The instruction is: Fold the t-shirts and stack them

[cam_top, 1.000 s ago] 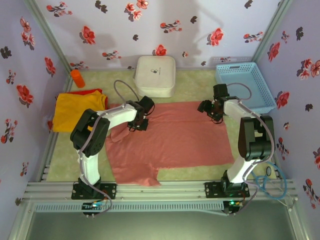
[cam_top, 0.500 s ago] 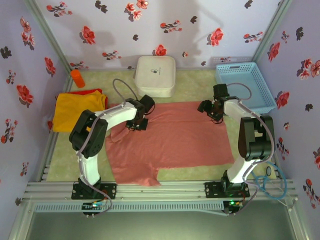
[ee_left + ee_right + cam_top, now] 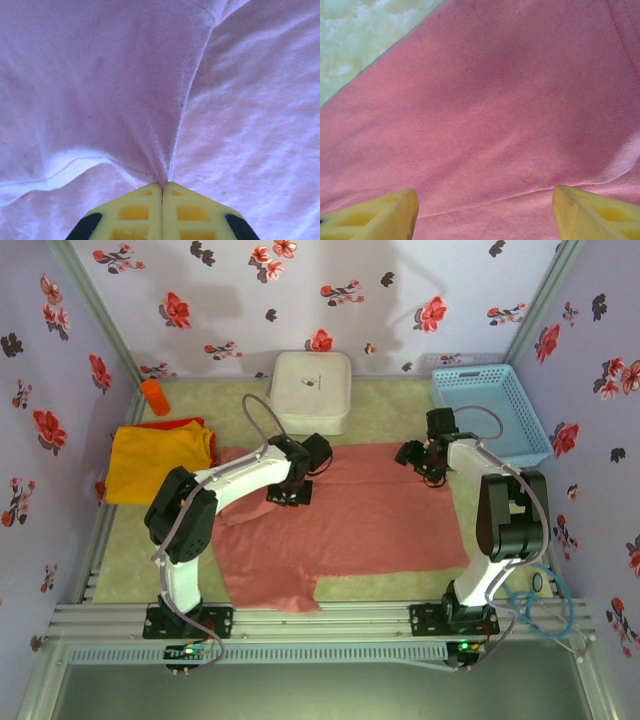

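Floral-papered walls around a pale green mat (image 3: 395, 405). Salmon-pink t-shirt (image 3: 370, 520) is spread flat mid-mat, with one flap sticking out toward the near edge. Left gripper (image 3: 161, 189) sits over the shirt's far left part, jaws fully closed, pinching a peak of the pink cloth that rises as a fold over the layer below. Right gripper (image 3: 485, 200) is at the shirt's far right corner, jaws wide apart, nothing between them, pink cloth underneath, mat just past the shirt edge. Yellow-orange t-shirt (image 3: 155, 465) lies at left, apart from the pink one, with the red t-shirt (image 3: 185, 423) peeking out at its far edge. White box (image 3: 312, 390) far centre, just beyond the pink shirt. Blue basket (image 3: 490, 410) far right. Orange cylinder (image 3: 155, 397) far left.
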You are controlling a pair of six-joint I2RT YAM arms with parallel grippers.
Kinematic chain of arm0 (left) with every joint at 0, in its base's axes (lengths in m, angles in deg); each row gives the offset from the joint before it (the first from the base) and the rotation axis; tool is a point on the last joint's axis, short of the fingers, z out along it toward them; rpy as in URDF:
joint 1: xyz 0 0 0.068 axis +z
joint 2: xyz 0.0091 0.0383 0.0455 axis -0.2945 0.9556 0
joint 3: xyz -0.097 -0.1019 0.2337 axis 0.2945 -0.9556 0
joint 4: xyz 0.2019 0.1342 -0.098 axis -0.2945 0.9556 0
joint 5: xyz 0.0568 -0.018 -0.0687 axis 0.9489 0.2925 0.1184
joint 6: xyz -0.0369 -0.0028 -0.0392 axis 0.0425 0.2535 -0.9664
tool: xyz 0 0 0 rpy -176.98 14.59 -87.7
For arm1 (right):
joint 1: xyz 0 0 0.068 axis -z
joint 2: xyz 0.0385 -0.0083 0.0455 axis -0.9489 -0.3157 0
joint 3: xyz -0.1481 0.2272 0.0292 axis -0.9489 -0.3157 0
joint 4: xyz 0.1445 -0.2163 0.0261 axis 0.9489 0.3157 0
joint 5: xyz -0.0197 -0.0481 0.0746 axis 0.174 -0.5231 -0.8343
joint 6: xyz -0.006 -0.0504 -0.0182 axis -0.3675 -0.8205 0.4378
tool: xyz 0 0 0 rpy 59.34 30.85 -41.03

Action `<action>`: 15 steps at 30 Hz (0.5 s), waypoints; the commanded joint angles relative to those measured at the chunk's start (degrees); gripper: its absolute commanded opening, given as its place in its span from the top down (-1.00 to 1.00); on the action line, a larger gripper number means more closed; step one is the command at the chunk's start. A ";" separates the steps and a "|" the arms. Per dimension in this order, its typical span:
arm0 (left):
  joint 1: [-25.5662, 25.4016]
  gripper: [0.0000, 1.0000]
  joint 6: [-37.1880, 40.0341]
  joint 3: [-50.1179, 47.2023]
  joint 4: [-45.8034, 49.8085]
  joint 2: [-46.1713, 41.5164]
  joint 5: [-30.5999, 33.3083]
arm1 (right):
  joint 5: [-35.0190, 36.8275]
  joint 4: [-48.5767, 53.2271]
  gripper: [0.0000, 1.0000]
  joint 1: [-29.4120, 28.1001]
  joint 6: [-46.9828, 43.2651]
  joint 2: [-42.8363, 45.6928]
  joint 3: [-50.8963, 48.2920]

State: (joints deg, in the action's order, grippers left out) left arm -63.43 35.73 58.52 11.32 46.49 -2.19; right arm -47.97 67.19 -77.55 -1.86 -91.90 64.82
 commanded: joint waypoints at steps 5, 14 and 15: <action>-1.29 0.93 -3.47 1.75 6.20 2.60 -1.16 | 0.04 1.52 -0.42 -0.06 -0.82 0.08 -0.10; -1.99 0.32 -0.86 2.97 8.15 4.39 -1.45 | -0.05 2.79 -0.42 -0.11 -1.38 -0.34 1.39; -1.52 0.22 -0.16 3.04 8.35 4.02 -1.42 | 0.09 3.36 -0.42 -0.11 -1.69 -0.33 1.94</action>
State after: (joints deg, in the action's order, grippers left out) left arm -65.03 34.25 59.50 16.70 50.47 -3.48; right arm -47.97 67.65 -77.55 -2.04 -91.90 64.84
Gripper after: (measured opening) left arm 0.369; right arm 0.709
